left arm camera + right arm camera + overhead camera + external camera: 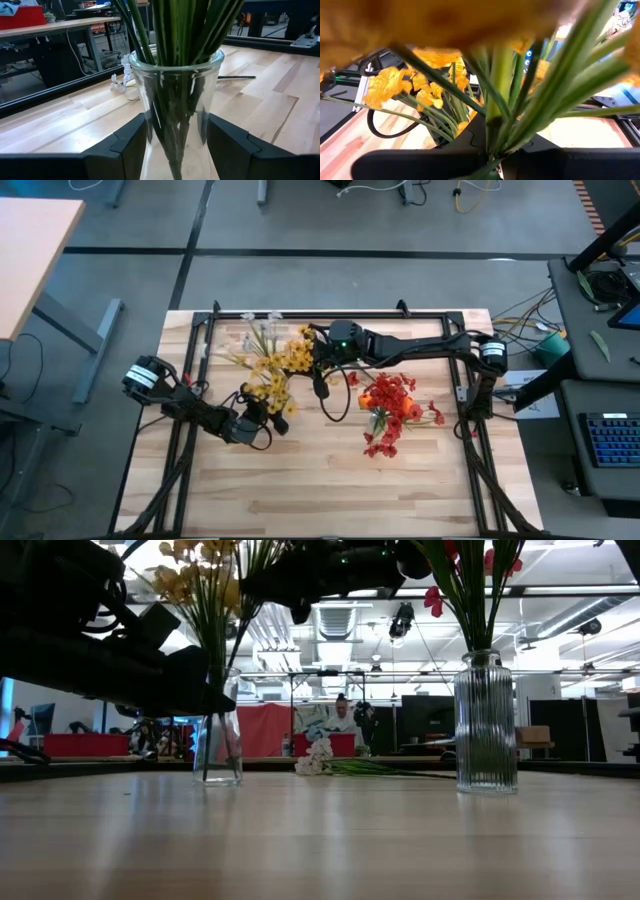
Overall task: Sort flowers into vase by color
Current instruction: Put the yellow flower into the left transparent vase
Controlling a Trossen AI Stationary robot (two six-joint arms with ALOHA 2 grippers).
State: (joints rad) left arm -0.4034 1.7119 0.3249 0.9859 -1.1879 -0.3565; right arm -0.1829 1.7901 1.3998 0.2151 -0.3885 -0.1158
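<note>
Yellow flowers are pinched in the right gripper; the left gripper clasps the glass vase on the bench.

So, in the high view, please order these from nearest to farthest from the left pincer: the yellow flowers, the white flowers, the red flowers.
Measured from the left pincer, at the table's left:
1. Yellow flowers, just above the pincer, toward the far edge.
2. White flowers, lying near the far edge, beyond the yellow ones.
3. Red flowers, across on the right half.
</note>
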